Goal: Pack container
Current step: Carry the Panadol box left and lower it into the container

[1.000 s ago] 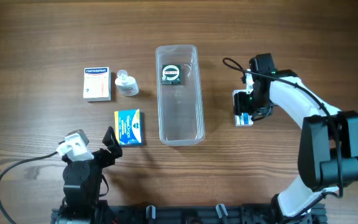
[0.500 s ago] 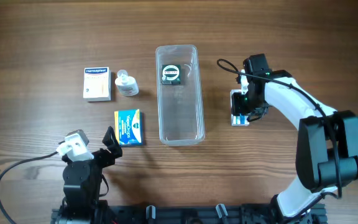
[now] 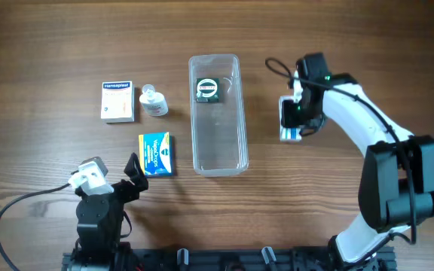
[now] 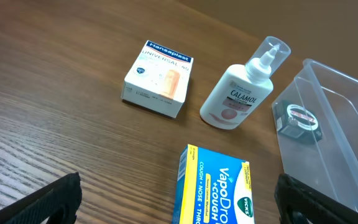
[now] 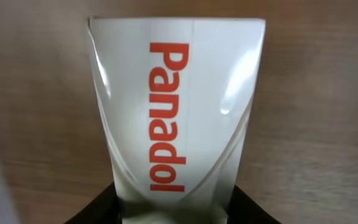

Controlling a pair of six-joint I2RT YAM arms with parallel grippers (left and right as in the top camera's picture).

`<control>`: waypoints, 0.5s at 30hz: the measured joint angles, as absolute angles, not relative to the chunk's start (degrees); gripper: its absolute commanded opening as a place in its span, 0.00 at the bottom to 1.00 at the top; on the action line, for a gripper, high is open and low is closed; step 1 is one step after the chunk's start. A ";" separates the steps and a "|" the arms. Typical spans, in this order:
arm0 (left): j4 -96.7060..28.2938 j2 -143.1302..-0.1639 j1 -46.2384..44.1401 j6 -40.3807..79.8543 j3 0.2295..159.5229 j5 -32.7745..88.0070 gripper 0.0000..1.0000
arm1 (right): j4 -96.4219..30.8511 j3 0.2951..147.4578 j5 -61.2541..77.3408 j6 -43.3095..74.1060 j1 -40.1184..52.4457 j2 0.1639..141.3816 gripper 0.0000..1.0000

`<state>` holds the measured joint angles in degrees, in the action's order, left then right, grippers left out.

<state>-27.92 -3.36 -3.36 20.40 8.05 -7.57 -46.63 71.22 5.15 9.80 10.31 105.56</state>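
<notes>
The container (image 3: 218,143), a long clear tub, stands at the table's middle with a small dark packet (image 3: 208,89) at its far end. To its right, my right gripper (image 3: 296,124) is shut on a white Panadol box (image 3: 286,113). In the right wrist view the Panadol box (image 5: 176,106) is pinched and dented between the black fingers (image 5: 98,210) of the right gripper (image 5: 174,208). My left gripper (image 3: 134,172) stands open near the front left. In the left wrist view the left gripper (image 4: 178,186) is wide open, with the container (image 4: 337,143) at the right.
Left of the tub are a white Hansaplast box (image 3: 117,101), a small Calamol bottle (image 3: 154,102) standing upright and a blue-and-yellow Vicks VapoDrops box (image 3: 156,153). The Vicks box (image 4: 216,190) lies just ahead of the left fingers. A cable trails along the front left.
The right gripper has closed on the Panadol box and carried it a little left and toward the far side, nearer the tub. The left arm has not moved.
</notes>
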 measured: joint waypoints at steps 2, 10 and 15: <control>-27.92 -3.36 -3.36 20.43 8.05 -7.57 1.00 | -48.42 74.37 5.15 9.82 10.33 105.56 0.44; -27.92 -3.36 -3.36 20.43 8.05 -7.57 1.00 | -53.19 86.35 6.44 10.04 13.04 105.56 0.45; -27.92 -3.36 -3.36 20.43 8.05 -7.57 1.00 | -53.15 91.83 8.38 11.20 17.98 105.56 0.45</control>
